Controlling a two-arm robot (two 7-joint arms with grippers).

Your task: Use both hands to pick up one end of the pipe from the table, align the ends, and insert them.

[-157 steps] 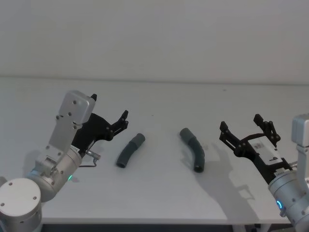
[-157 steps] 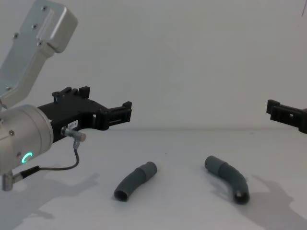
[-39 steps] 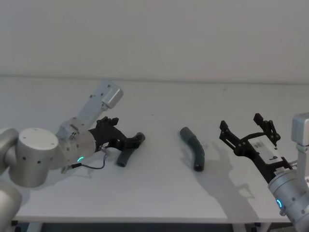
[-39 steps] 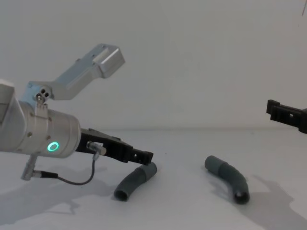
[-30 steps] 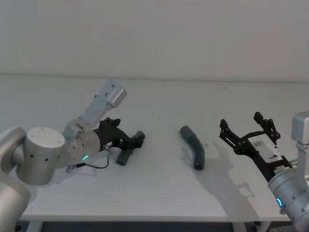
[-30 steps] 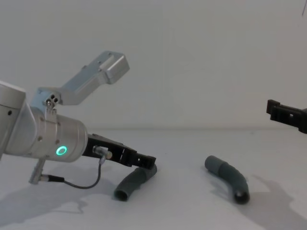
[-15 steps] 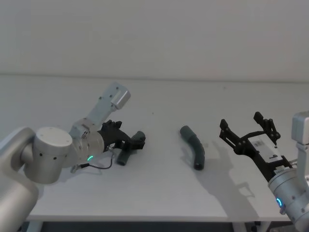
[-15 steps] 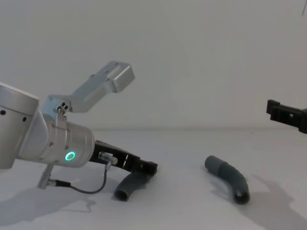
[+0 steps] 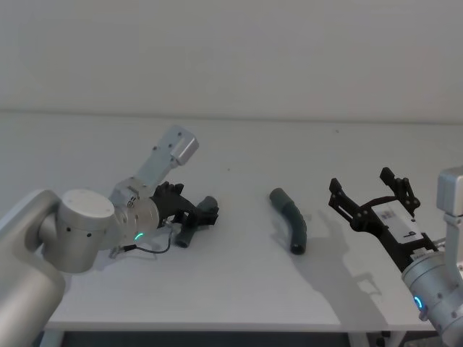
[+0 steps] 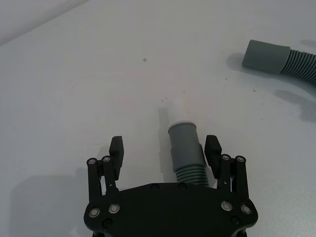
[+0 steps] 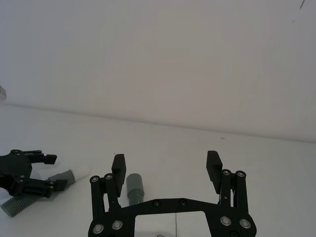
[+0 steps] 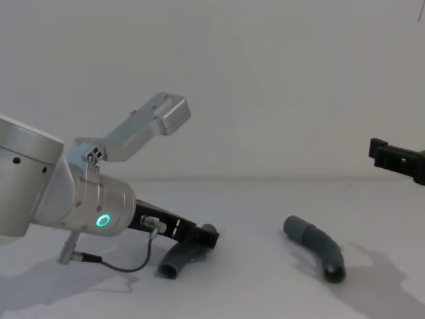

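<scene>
1. One arm has moved: left of centre in the head view, the left gripper (image 10: 164, 144) has come down from its raised hover to the table (image 9: 239, 289). It now straddles one pipe piece, jaws wide, and seems not to touch it on either side.
2. The left pipe piece (image 10: 185, 148) lies flat where it was, its collar between the jaws and its paler tip (image 10: 178, 112) poking out ahead.
3. The approach looks finished; closing on the collar is likely the next step.
4. Right of centre, the right pipe piece (image 9: 291, 223) has not shifted.
5. At lower right, the right gripper (image 11: 166, 159) stays raised, jaws wide and empty; its pickup has not begun.
</scene>
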